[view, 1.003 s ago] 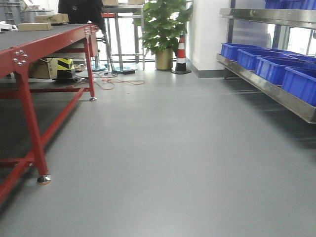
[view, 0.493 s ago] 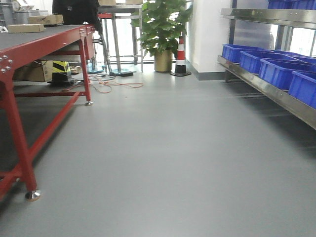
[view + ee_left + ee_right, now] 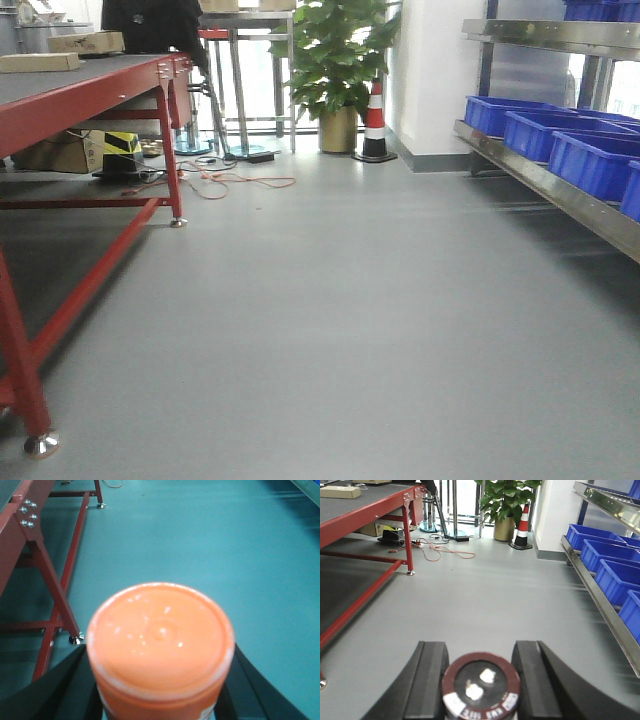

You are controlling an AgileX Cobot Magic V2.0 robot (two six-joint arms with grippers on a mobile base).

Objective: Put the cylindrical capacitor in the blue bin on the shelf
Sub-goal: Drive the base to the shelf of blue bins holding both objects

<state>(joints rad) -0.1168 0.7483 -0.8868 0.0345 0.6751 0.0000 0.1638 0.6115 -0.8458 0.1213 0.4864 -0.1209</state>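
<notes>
- My right gripper [image 3: 481, 677] pinches the dark stubby cylindrical capacitor [image 3: 481, 686]; my left gripper [image 3: 160, 700] clamps an orange-lidded jar [image 3: 160, 635].
- The stainless-steel shelf [image 3: 545, 188] and blue plastic bins [image 3: 590, 160] have shifted rightward in view: base moving, placement pending.

A wide aisle of bare grey floor [image 3: 330, 330] lies open between the red-legged table [image 3: 80, 100] on the left and the steel shelf [image 3: 545, 185] with its blue bins [image 3: 585, 160] on the right. A potted plant [image 3: 335, 50], traffic cone [image 3: 376, 120] and loose cables [image 3: 240, 182] crowd the far end.
</notes>
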